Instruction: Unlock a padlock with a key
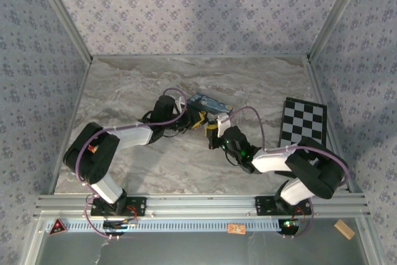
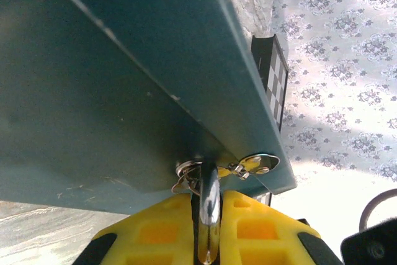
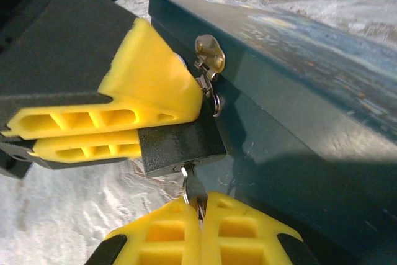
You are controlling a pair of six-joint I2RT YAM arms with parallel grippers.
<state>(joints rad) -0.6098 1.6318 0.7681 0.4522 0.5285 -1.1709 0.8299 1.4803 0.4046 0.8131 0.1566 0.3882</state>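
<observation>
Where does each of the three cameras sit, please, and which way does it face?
Top external: above and behind the arms, looking down at the table; both whole arms show.
Left wrist: on the left arm, facing the blue box side-on; the left claw grips the padlock by its body.
Right wrist: on the right arm, facing the padlock's underside; the right claw pinches the key.
Shared: both wrist views show padlock, blue box and hasp.

Key head partly hidden between jaws
</observation>
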